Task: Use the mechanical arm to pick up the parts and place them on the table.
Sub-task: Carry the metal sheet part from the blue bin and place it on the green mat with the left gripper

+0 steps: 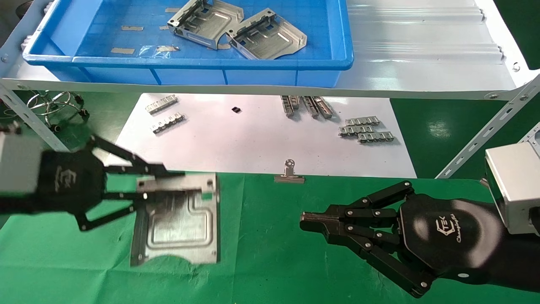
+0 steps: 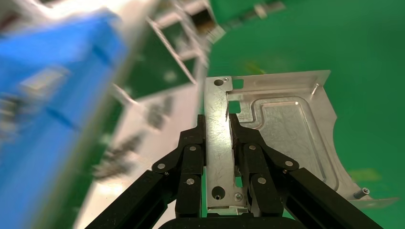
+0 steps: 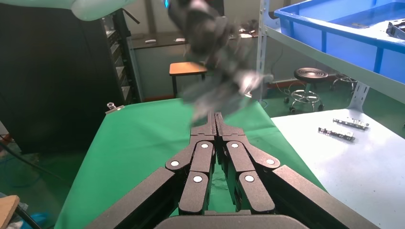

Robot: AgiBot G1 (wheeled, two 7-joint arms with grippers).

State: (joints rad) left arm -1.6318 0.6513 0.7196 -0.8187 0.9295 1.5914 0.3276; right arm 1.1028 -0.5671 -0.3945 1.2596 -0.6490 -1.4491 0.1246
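My left gripper (image 1: 185,185) is shut on the bent-up edge of a shiny silver plate (image 1: 181,223) and holds it over the left part of the green table (image 1: 274,261). In the left wrist view the fingers (image 2: 239,138) clamp the plate's upright flange, and the embossed plate (image 2: 286,129) spreads out beyond them over the cloth. Two more silver parts (image 1: 206,21) (image 1: 265,36) lie in the blue bin (image 1: 190,63) on the shelf. My right gripper (image 1: 306,221) is shut and empty, high over the table at the right; it also shows in the right wrist view (image 3: 215,117).
A white sheet (image 1: 261,139) behind the cloth carries small toothed metal strips (image 1: 365,128) (image 1: 162,103). A binder clip (image 1: 289,173) sits at the cloth's far edge. The silvery shelf (image 1: 422,50) overhangs, with slanted struts (image 1: 485,131). A stool (image 1: 55,103) stands far left.
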